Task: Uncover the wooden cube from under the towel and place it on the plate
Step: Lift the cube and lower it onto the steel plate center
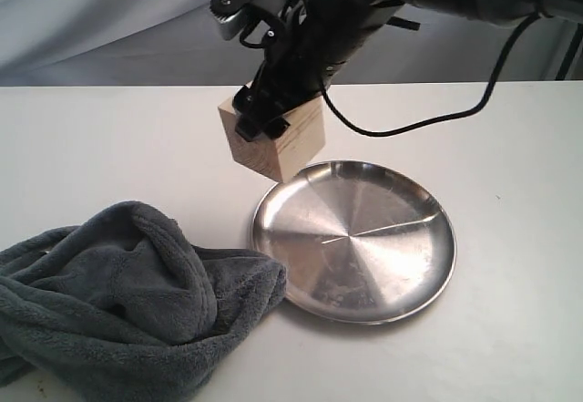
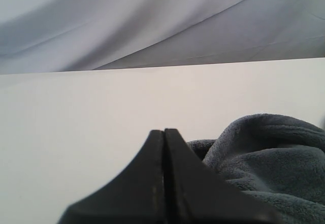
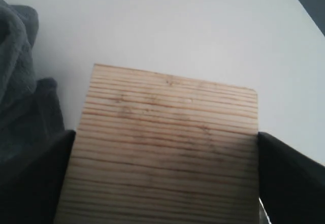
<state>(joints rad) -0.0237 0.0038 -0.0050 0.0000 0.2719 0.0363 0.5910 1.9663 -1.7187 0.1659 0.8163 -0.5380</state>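
Note:
The wooden cube hangs tilted in the air just behind the far-left rim of the steel plate, held by my right gripper, which is shut on it from above. In the right wrist view the cube's grained face fills the space between both black fingers. The dark grey towel lies bunched at the front left, off the cube. My left gripper is shut with nothing in it, beside the towel; it does not show in the exterior view.
A white tabletop spreads around the plate and towel. A pale cloth backdrop hangs behind the table. A black cable loops down from the right arm over the table's back.

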